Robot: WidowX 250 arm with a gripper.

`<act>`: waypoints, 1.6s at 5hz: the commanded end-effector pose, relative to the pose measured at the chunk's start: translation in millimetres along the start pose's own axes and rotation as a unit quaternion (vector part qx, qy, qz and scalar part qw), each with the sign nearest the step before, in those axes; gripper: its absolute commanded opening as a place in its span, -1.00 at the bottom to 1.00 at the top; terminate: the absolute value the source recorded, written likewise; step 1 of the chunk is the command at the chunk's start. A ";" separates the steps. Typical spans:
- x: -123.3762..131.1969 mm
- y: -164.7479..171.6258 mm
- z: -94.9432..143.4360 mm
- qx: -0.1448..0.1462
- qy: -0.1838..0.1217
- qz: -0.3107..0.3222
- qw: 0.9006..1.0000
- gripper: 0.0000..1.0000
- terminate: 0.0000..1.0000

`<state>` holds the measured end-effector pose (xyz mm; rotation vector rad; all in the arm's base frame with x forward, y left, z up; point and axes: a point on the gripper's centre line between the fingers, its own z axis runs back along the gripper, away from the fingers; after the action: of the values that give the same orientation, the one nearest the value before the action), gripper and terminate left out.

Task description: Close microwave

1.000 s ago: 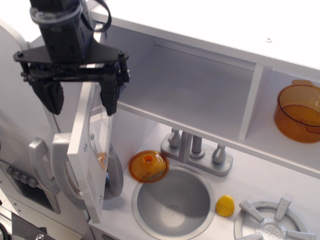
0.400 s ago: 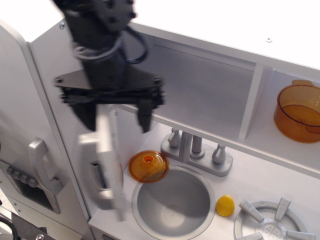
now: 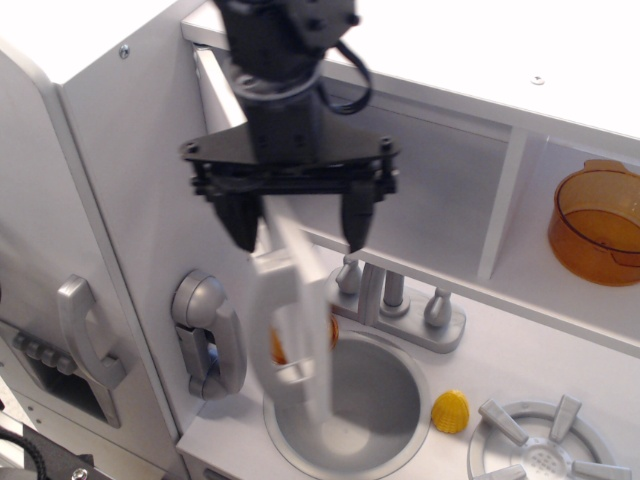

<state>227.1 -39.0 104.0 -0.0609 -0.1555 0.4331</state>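
- 1 black robot hand (image 3: 296, 222) hangs over a white toy kitchen, its 2 fingers (image 3: 240, 216) spread apart and straddling the top edge of the microwave door (image 3: 298, 320).
- Neither finger clearly pinches the door; contact cannot be told because the door is blurred by motion.
- The door is part-way through its swing, standing edge-on and tilted over the round grey sink (image 3: 348, 405), with its long grey handle (image 3: 268, 325) facing the viewer.
- The microwave (image 3: 400, 190) itself is the open white compartment behind the hand, under the top shelf; its front is not yet covered.
- 1 orange lid (image 3: 281, 347) lies at the sink's left rim, mostly hidden behind the door.
- 1 grey telephone handset (image 3: 207, 335) hangs on the cabinet side to the left.
- 1 orange pot (image 3: 597, 222) sits in the right-hand compartment, and a small yellow piece (image 3: 450, 411) lies between sink and burner (image 3: 545, 446).
- Risk, as a judgement: with the fingers only bracketing the edge, the door may slip out and stop short of shut.
- Pushing too far could jam a finger between door and frame.
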 end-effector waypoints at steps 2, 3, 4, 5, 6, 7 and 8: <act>10.0 -53.1 49.4 -0.072 -0.013 -0.008 0.997 1.00 -1.00; -10.1 -44.6 64.4 -0.098 -0.010 -0.035 0.994 1.00 -1.00; -37.9 -19.7 64.5 -0.093 0.004 -0.079 0.993 1.00 -1.00; -40.6 14.9 55.8 -0.067 -0.006 -0.103 0.992 1.00 -1.00; -30.8 33.9 31.3 -0.036 -0.006 -0.090 0.995 1.00 -1.00; -15.2 41.3 5.5 -0.009 -0.022 -0.084 0.996 1.00 -1.00; -11.9 40.2 -11.2 -0.001 -0.028 -0.072 0.997 1.00 -1.00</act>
<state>203.8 -15.5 78.5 -0.0369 -0.1970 0.2954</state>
